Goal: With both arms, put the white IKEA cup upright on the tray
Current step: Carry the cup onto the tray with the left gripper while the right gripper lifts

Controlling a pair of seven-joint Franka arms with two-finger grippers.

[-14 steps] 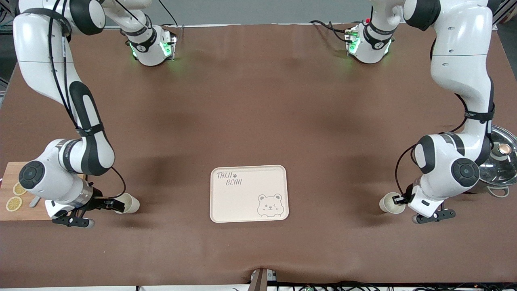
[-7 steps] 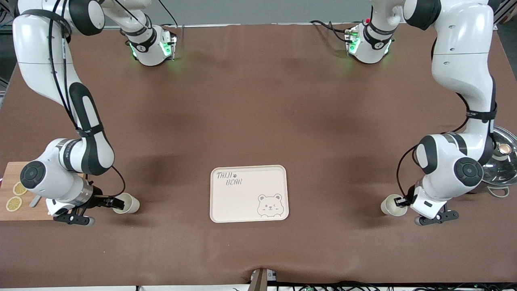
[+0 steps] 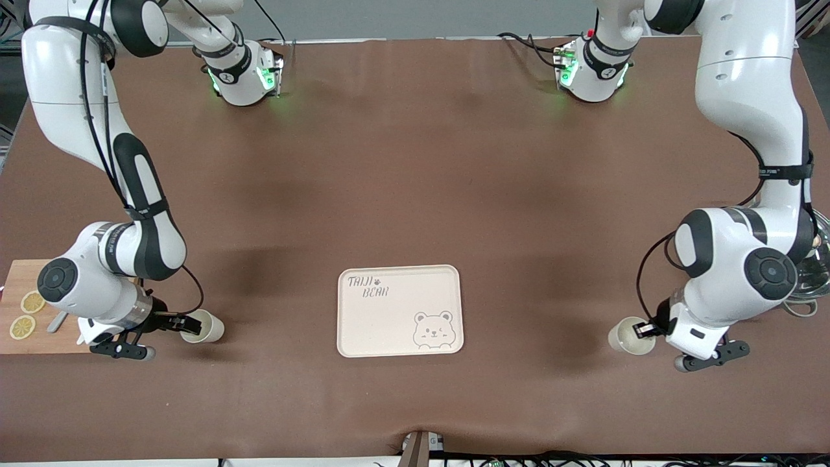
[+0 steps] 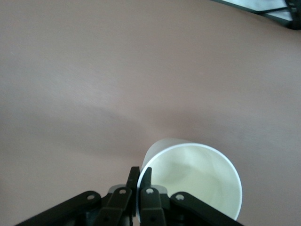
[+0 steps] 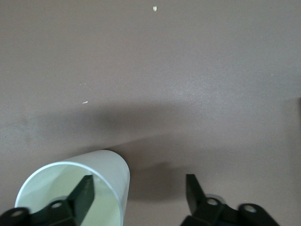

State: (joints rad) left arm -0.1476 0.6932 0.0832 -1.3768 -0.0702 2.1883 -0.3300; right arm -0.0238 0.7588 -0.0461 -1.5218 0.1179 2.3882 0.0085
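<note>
- The right arm comes down from its base along its own end of the table and bends sharply at the elbow, wrist low.
- The right gripper (image 3: 183,322) sits just above the table, fingers (image 5: 83,193) spread wide; one finger is inside a cup's (image 5: 77,188) mouth, the other outside its wall.
- The left arm drops along its own end of the table, folded at the wrist.
- The left gripper (image 3: 642,329) is raised, its fingers (image 4: 146,181) pinched together on a cup's (image 4: 193,181) rim.
</note>
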